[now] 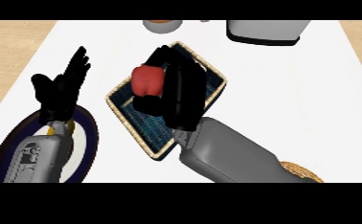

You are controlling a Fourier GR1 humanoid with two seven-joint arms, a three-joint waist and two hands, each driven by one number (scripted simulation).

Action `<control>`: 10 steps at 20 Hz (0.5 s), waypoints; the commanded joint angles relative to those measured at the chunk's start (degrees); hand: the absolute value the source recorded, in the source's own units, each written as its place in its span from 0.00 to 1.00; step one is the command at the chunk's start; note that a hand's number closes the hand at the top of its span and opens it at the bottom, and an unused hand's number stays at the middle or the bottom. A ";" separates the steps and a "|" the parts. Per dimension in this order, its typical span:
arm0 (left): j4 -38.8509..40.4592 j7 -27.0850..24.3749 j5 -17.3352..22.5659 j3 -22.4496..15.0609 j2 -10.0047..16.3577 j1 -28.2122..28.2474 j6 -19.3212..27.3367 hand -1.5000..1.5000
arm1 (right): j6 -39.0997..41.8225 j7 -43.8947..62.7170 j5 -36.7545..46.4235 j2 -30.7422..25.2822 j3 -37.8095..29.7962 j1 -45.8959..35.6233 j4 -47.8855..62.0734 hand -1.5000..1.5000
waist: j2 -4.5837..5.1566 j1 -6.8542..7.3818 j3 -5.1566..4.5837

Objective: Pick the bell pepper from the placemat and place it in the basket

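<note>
Over placemat (pixel 143 118), gripped pepper (pixel 147 80), plate (pixel 87 144) alongside

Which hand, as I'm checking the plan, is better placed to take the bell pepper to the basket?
Right: the right hand curls round the bell pepper, the basket is nearest it; the left hand rests open.

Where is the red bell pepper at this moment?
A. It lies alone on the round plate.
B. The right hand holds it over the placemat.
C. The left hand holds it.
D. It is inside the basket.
B: the right hand curls round the bell pepper above the placemat, while the left hand is open and holds nothing.
</note>
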 commanded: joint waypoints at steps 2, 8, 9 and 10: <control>0.66 -0.05 -0.07 -0.41 -0.56 -1.22 0.08 0.50 | 3.68 14.87 0.70 0.24 -1.63 -11.41 8.57 1.00 | 0.44 0.85 0.10; 1.45 -1.07 -0.06 -0.44 -0.96 -1.52 0.13 0.50 | 3.31 20.24 -2.98 0.23 -2.34 -19.34 16.40 1.00 | 0.96 1.66 0.24; 1.51 -0.53 -0.16 -0.96 -1.26 -2.18 0.00 0.50 | 2.62 20.75 -3.23 0.23 -1.01 -19.18 17.91 1.00 | 1.03 1.43 0.28; 0.58 0.11 -0.18 -0.98 -0.53 -2.06 -0.50 0.50 | 3.34 20.71 -4.34 0.23 -2.72 -21.62 19.25 1.00 | 0.93 1.59 0.32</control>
